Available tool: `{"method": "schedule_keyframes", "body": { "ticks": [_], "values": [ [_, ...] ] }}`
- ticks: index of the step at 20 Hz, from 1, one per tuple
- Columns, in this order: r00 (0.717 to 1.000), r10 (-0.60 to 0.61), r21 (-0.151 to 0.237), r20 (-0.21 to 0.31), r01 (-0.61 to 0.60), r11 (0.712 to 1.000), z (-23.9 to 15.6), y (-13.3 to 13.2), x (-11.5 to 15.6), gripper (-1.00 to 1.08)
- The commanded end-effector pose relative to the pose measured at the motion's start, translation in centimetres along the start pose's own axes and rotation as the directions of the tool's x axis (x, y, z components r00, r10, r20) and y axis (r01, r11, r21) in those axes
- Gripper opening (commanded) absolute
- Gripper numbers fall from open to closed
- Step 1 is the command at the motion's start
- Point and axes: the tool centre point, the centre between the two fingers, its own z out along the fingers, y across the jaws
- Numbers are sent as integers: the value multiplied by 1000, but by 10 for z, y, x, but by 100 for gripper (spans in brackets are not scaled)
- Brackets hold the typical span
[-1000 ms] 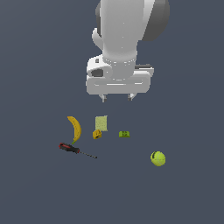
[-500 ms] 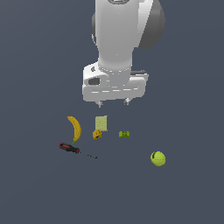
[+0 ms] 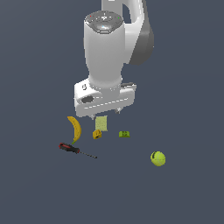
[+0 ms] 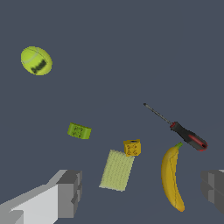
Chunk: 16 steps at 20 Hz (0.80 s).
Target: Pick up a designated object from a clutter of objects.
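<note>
The screwdriver (image 3: 72, 149), with a red-and-black handle and a thin dark shaft, lies flat at the exterior view's left, just in front of the yellow banana (image 3: 75, 128). In the wrist view the screwdriver (image 4: 187, 135) lies beside the banana's (image 4: 172, 179) tip. My gripper (image 3: 104, 113) hangs above the clutter, over the pale green flat box (image 3: 101, 123), clear of the screwdriver. Its fingers (image 4: 66, 194) stand wide apart and hold nothing.
A tiny yellow block (image 3: 97, 134) and a tiny green block (image 3: 124, 134) lie by the box. A tennis ball (image 3: 158, 158) sits apart at the exterior view's right. The wrist view shows the box (image 4: 117, 170), yellow block (image 4: 132, 147), green block (image 4: 79, 131) and ball (image 4: 36, 61).
The arm has come down and shifted toward the exterior view's left, bringing the gripper closer over the clutter. The objects have not moved.
</note>
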Motion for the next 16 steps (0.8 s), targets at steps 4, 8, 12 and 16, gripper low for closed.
{"method": "schedule_keyframes", "body": {
  "ticks": [4,8,12,16],
  "values": [
    [992,-127,-7,7,127,992,24,23,6,100],
    [976,-217,-9,11,217,976,42,39,10,100],
    [952,-306,-8,14,306,952,60,55,12,100],
    [920,-391,-6,15,391,920,79,70,14,100]
  ]
}}
